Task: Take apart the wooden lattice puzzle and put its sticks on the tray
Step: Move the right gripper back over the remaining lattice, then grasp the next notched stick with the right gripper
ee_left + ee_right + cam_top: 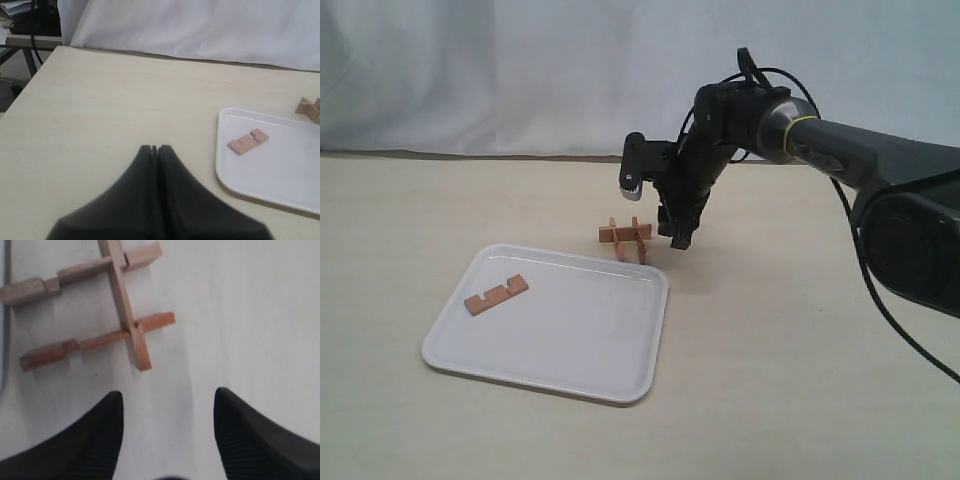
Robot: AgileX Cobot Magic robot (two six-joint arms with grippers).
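Note:
The wooden lattice puzzle (625,238) (112,315) (309,108) rests on the table just behind the tray's far rim: two notched bars crossed by a third. One loose stick (496,295) (248,141) lies flat in the white tray (610,345) (280,175), toward its left end. My right gripper (678,236) (167,397) hovers open just right of the puzzle, nothing between its fingers. My left gripper (154,148) is shut and empty over bare table left of the tray; it is out of the exterior view.
A white cloth backdrop (520,70) hangs behind the light wooden table (770,400). The table's left edge (27,85) shows in the left wrist view, with a cable and furniture beyond it.

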